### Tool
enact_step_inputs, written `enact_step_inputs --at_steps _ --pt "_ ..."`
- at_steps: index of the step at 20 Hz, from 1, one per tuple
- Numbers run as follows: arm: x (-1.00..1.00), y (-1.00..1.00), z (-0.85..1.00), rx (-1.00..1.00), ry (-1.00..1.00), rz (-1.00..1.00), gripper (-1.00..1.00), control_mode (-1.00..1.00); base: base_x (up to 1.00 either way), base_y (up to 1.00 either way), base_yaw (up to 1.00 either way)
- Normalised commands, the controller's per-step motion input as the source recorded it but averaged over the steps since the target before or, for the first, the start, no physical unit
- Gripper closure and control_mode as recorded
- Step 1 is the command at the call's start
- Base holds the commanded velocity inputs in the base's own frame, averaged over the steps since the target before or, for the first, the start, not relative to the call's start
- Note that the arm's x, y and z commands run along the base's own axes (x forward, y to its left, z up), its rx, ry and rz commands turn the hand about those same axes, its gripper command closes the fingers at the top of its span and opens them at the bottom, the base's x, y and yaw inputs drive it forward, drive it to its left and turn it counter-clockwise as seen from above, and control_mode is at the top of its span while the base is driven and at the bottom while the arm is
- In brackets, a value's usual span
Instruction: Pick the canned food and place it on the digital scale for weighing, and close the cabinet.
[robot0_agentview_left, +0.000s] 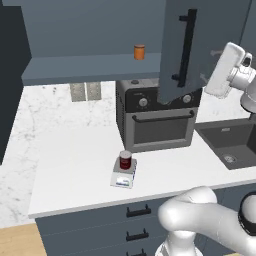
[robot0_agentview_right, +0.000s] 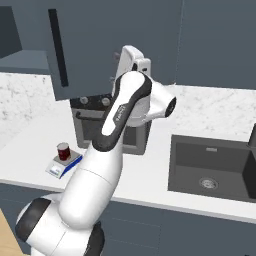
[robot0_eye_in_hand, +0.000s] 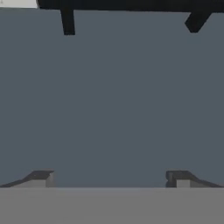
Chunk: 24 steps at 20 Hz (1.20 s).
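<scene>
The dark red canned food (robot0_agentview_left: 125, 160) (robot0_agentview_right: 63, 151) stands upright on the grey plate of the digital scale (robot0_agentview_left: 123, 179) (robot0_agentview_right: 62, 166) on the white counter, in front of the oven. One slate-blue cabinet door (robot0_agentview_left: 175, 50) (robot0_agentview_right: 85, 45) hangs open over the oven, its black bar handle (robot0_agentview_left: 186, 47) facing out. My gripper (robot0_eye_in_hand: 111, 177) is up high, close against that door's flat face, open with nothing between the fingers. In the hand view the door's handle (robot0_eye_in_hand: 131, 4) runs along the top edge.
A small orange can (robot0_agentview_left: 139, 51) sits on the open cabinet shelf. The black toaster oven (robot0_agentview_left: 160, 122) stands behind the scale. A dark sink (robot0_agentview_left: 232, 142) (robot0_agentview_right: 215, 167) lies to the right. Lower drawers (robot0_agentview_left: 137, 212) run under the counter's front edge.
</scene>
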Motion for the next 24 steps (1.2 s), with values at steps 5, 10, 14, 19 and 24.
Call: enact_step_inputs --at_steps 5,10,14,19,24 --pt "1.00 0.95 0.00 -0.15 0.01 -0.13 -1.00 -1.00 0.00 0.00 0.00" --pt "0.85 0.70 0.00 -0.12 0.00 -0.12 -1.00 -1.00 0.00 0.00 0.00" --pt "0.94 0.52 -0.08 -0.11 -0.05 -0.17 -1.00 -1.00 0.00 0.00 0.00" --pt "0.76 0.37 -0.15 -0.09 -0.11 -0.20 -1.00 -1.00 0.00 0.00 0.00" --pt "-0.45 0.07 -0.08 0.01 -0.13 -0.14 -1.00 -1.00 0.00 0.00 0.00"
